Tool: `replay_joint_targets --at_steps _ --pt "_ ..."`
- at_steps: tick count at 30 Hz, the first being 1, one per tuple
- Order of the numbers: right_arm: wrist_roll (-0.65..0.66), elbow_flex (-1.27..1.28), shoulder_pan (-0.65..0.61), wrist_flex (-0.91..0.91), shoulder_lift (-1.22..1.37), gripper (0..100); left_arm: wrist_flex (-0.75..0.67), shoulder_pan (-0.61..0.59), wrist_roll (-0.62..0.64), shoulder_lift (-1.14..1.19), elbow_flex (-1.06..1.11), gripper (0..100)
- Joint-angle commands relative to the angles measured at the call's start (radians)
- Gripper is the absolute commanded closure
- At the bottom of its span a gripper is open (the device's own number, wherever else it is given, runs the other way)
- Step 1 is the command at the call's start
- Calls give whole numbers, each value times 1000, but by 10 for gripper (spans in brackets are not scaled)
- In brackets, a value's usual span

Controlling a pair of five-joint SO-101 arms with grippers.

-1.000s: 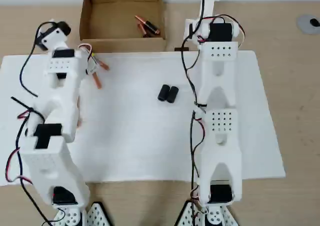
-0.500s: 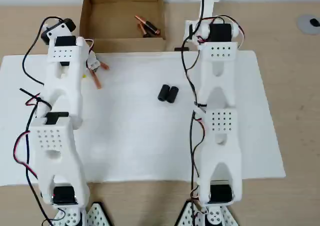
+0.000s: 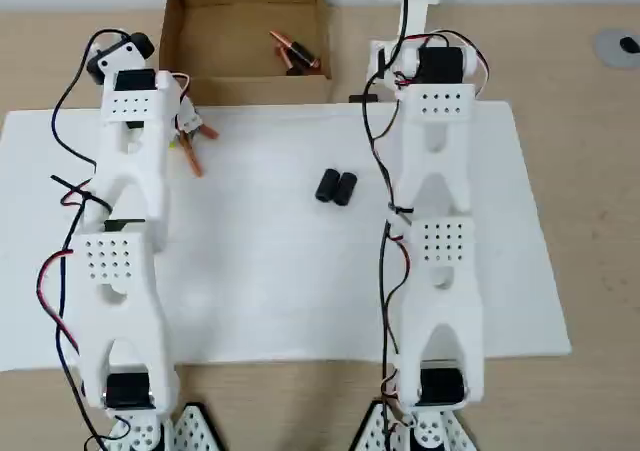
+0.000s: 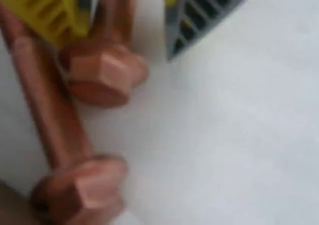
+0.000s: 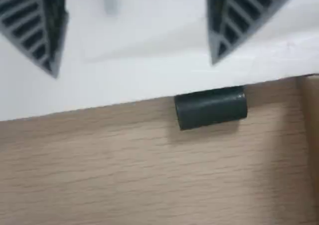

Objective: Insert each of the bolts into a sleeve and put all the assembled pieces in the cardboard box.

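Bolts (image 3: 197, 149): two copper ones lay close together on the white sheet (image 3: 260, 271), in the upper left of the high view, at the left tool.
Boxed pieces (image 3: 293, 53): copper-coloured, they lay on the floor of the cardboard box (image 3: 245, 91), toward its right side, at the top centre of the high view.
Sleeves (image 3: 337, 187): two black ones lay side by side, touching, near the middle of the sheet.
Third sleeve (image 5: 211, 108): it lay on its side on the bare table (image 3: 590, 121), right against the sheet's far edge, near the right tool.
Left tool (image 4: 124, 43): narrowly parted, it had its yellow finger (image 4: 45, 10) and grey finger (image 4: 199, 10) on either side of one bolt (image 4: 102, 78). Bare sheet showed between the shaft and the grey finger.
Right tool (image 5: 134, 30): wide and holding nothing, it stood over the sheet's far edge.
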Motion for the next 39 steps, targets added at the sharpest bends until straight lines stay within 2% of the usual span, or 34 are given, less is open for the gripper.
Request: replay_joint_targets --at_steps 1,5,9,21,33,36,39 --pt "11 -51 18 2 -16 763 20 -3 5 19 -26 886" --pt "11 -51 19 2 -16 763 109 9 5 21 -71 902" --pt "11 -53 19 2 -21 763 183 9 5 28 -121 995" --pt "11 -53 45 2 -21 763 209 2 -3 19 -180 988" --pt "11 -53 44 3 -21 763 480 31 11 19 -577 987" --pt "9 -53 31 29 -24 763 483 34 -23 -16 -578 988" --pt "11 -53 -8 163 -44 763 485 57 -57 -127 -463 988"
